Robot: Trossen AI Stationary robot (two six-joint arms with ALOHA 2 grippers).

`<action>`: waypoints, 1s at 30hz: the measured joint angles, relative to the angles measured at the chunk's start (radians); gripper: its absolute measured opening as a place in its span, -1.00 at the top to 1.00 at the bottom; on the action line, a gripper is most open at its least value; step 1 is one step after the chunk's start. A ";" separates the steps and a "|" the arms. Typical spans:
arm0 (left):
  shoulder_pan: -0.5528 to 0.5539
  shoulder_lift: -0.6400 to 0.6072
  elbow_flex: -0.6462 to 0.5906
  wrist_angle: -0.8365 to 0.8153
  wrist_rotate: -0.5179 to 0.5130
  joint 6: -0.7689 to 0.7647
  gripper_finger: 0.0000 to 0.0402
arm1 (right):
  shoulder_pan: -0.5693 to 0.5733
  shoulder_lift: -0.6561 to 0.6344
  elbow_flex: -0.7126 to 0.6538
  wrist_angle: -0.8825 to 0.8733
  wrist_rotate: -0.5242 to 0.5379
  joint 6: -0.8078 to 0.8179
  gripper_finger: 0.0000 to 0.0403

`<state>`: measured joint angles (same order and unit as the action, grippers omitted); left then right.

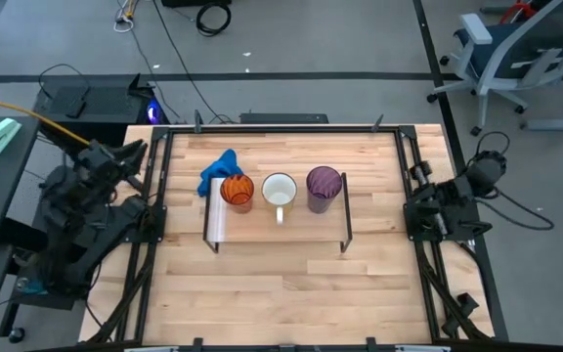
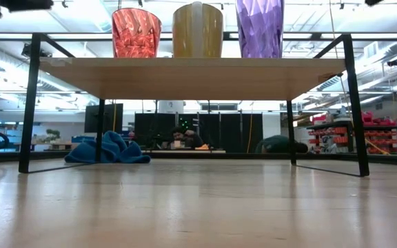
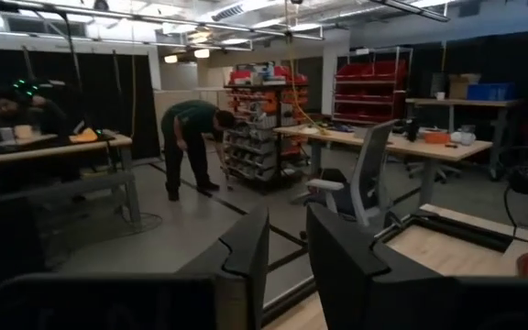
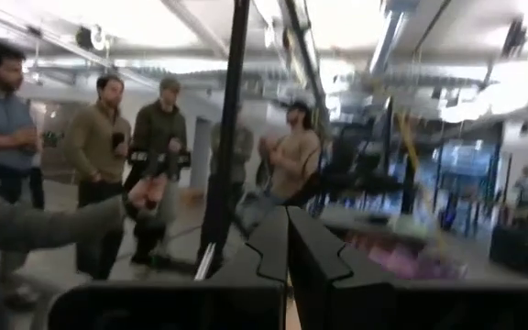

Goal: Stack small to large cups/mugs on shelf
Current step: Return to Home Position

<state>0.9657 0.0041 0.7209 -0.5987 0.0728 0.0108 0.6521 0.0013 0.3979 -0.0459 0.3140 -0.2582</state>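
Observation:
The light-wood shelf (image 1: 262, 227) stands on thin black legs at the table's middle; it also shows in the low view (image 2: 191, 77). Three vessels stand upright on it in a row. These are the small orange cup (image 1: 238, 190) on the left, the white handled mug (image 1: 279, 192) in the middle and the taller purple tumbler (image 1: 324, 186) on the right. My left gripper (image 3: 289, 240) is open and empty at the table's left edge. My right gripper (image 4: 287, 234) is shut and empty at the table's right edge. Both are far from the shelf.
A blue cloth (image 1: 218, 171) lies crumpled on the table just behind the shelf's left end, also showing under the shelf in the low view (image 2: 109, 150). A black frame (image 1: 164, 186) rims the table. People stand in the room beyond (image 4: 99, 147).

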 joint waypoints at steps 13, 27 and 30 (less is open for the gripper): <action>0.000 0.000 -0.238 0.201 0.003 -0.041 0.60 | 0.000 -0.001 -0.195 0.042 0.003 0.222 0.94; 0.000 -0.001 -0.504 0.522 -0.006 -0.107 0.57 | 0.001 -0.001 -0.334 0.163 0.002 0.336 0.94; 0.000 -0.001 -0.541 0.568 -0.006 -0.107 0.59 | 0.001 -0.001 -0.361 0.174 0.002 0.346 0.94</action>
<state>0.9653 0.0036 0.1798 -0.0308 0.0665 -0.0966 0.6529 0.0002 0.0369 0.1280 0.3161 0.0879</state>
